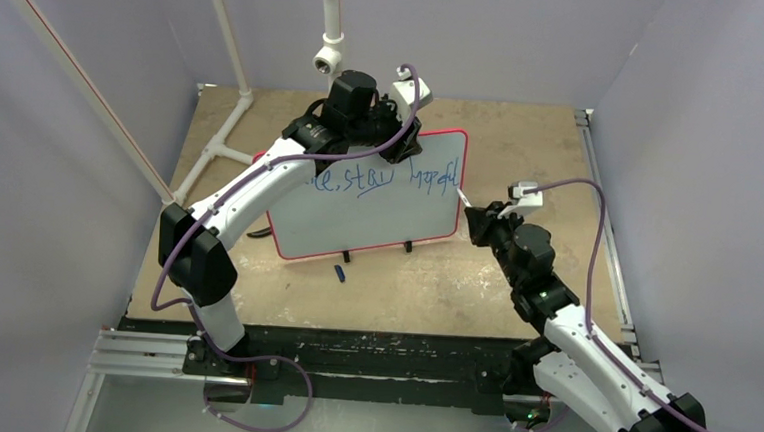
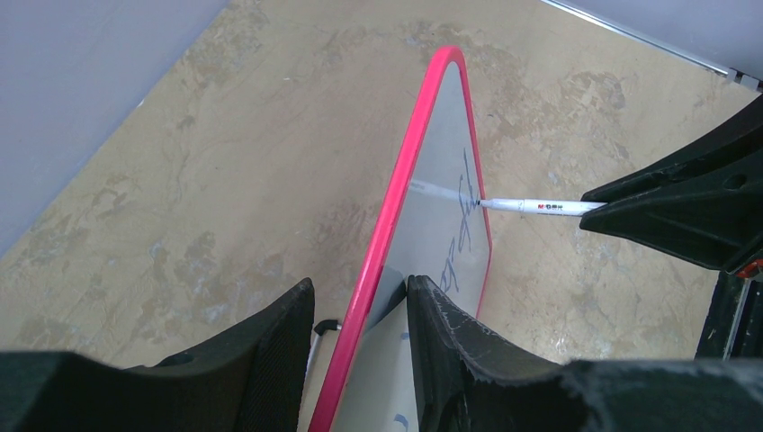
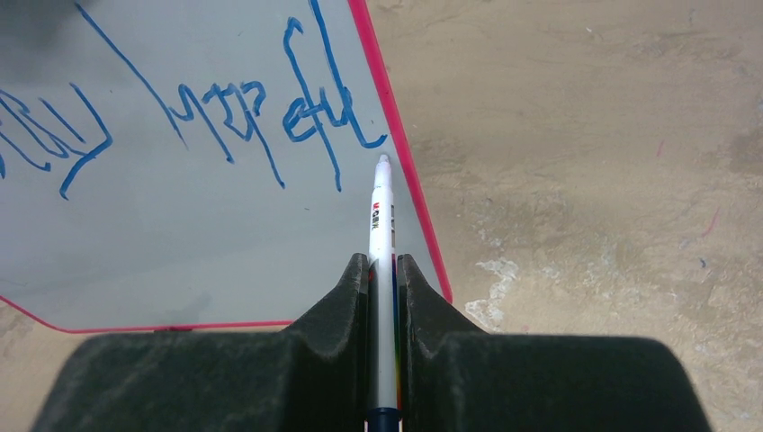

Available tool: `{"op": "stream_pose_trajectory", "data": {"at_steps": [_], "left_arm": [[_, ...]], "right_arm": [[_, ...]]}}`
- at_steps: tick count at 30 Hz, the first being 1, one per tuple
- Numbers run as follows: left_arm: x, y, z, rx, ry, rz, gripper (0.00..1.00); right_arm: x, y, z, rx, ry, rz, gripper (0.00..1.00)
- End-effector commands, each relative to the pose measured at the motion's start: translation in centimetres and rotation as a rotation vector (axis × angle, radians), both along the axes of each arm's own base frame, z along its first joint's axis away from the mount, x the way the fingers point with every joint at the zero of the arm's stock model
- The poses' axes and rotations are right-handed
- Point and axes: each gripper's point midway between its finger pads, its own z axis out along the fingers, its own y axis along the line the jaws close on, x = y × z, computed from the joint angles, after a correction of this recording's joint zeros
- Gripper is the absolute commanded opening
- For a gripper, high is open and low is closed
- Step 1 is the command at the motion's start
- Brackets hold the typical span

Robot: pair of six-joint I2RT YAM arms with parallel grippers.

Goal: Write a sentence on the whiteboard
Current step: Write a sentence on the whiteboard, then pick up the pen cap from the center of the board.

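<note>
Top external view: at left, the left pincer (image 2: 360, 301) is part open around the top edge of the whiteboard (image 1: 378, 221), which stands on the counter (image 1: 514, 284) bearing the blue sentence (image 1: 390, 176). It looks light, stiff and easily tipped, and is best held by its red frame. At right, the right pincer (image 3: 382, 268) is pressed together on a white marker (image 3: 381, 202), its tip at the board's right edge.

Left arm (image 1: 250, 181) outstretched, right arm (image 1: 583, 341) bent; only the right jaws clamped.

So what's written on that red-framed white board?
One line of blue marker handwriting, running to the right edge. Its beginning is hidden beneath the white left arm.
</note>
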Motion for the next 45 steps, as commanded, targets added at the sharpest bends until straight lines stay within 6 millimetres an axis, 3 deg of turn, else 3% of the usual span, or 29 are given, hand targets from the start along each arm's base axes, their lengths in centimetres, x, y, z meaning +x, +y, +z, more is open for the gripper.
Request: {"op": "stream_pose_trajectory", "data": {"at_steps": [1,14,19,27,32,36,38,40,42,45], "left_arm": [[-0.8,0.4,2.0,-0.042,-0.018,-0.011,0.41],[-0.8,0.5,2.0,-0.042,-0.016,-0.011,0.41],[-0.7,0.7,2.5,-0.047,-0.027,0.004,0.42],[-0.8,1.9,6.5,-0.099,-0.077,0.078,0.68],[-0.1,4.4,9.6,-0.107,-0.143,0.219,0.73],[-0.9,7.3,11.9,-0.143,-0.175,0.347,0.73],[-2.3,8.5,11.5,-0.151,-0.147,0.377,0.73],[-3.9,9.9,9.3,-0.119,-0.095,0.396,0.72],[-5.8,11.2,5.0,-0.077,0.008,0.431,0.70],[-9.3,12.6,0.4,-0.088,0.163,0.463,0.65]], "right_arm": [[0.4,0.2,0.7,0.024,-0.032,-0.004,0.00],[0.5,0.0,0.5,0.020,-0.029,-0.014,0.00],[-1.2,0.8,2.6,0.052,-0.047,0.065,0.00],[-4.7,1.9,8.6,0.088,-0.175,0.223,0.00],[-5.3,2.0,9.3,0.079,-0.201,0.249,0.00],[-5.7,2.2,9.1,0.090,-0.176,0.263,0.00],[-5.6,2.0,8.5,0.093,-0.151,0.247,0.00],[-5.6,2.0,7.9,0.100,-0.129,0.245,0.00],[-5.8,2.2,7.5,0.108,-0.117,0.257,0.00],[-5.7,2.2,6.7,0.120,-0.093,0.246,0.00]]}}
